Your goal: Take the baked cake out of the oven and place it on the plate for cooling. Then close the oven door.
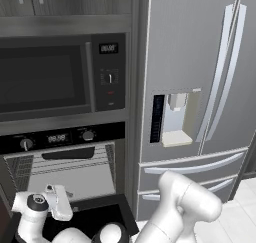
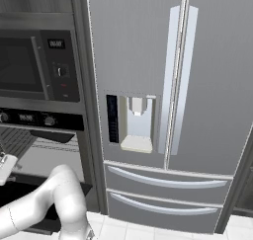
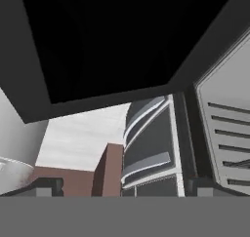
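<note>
White arm's two-finger gripper (image 1: 59, 201), jaw state unclear, hangs low over the wide black drop-down oven door (image 1: 95, 214); black built-in oven (image 1: 70, 169) cavity lies just beyond, open.

The white arm folds low. In the left base view a big rounded elbow link (image 1: 187, 197) bulges at about 5 o'clock, and the forearm runs along the bottom edge toward 7 o'clock, ending in a dark-capped wrist joint (image 1: 36, 203). The white hand (image 1: 57, 201) sits just beside that joint, tilted. In the right base view the same elbow link sits at 7 o'clock. In the hand view the end effector (image 3: 124, 187) shows two dark fingertips (image 3: 46, 186) standing well apart, apparently holding nothing.
</note>
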